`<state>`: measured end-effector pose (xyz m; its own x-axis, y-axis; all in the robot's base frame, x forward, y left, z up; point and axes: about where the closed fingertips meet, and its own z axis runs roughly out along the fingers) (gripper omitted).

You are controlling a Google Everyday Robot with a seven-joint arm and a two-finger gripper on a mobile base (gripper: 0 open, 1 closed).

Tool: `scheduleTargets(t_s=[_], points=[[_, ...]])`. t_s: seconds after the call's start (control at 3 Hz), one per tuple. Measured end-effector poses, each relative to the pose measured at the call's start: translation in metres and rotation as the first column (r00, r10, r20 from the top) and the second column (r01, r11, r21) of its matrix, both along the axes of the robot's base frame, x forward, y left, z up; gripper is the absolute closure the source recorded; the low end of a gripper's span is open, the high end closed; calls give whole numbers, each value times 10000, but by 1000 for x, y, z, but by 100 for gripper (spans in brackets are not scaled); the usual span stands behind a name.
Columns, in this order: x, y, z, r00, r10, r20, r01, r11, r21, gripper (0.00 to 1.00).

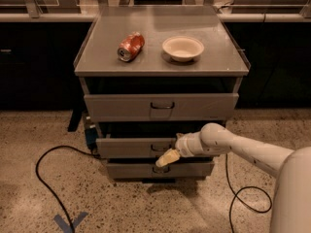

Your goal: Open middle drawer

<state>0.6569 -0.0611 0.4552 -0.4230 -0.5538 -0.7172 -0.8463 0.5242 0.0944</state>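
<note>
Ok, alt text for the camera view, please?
The robot's gripper, reaching from the right, is at the front of the middle drawer of a grey three-drawer cabinet, by its centre handle. A red can on its side and a white bowl sit on top; a black cable loops on the floor.

Count: one cabinet, three drawers, two items on top.
One cabinet (160, 66) with three drawers: top drawer (121, 107), middle drawer (126, 147), lowest drawer (131, 170). On top: one red can (131, 46) at left, one white bowl (182, 48) at right. One gripper (166, 158), at the centre of the middle drawer's lower edge. One cable (37, 171) on the floor left, a second cable (227, 176) right: two in all. One blue tape mark (70, 222), near left.
</note>
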Motion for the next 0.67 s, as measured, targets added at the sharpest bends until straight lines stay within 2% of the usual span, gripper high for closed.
scheduleTargets(t_s=[0.33,0.67], points=[[7,-2,-11,10000,-40,-56,40,10000,17,0],[22,0,-2,9994,-4,332,5,10000,-41,0]])
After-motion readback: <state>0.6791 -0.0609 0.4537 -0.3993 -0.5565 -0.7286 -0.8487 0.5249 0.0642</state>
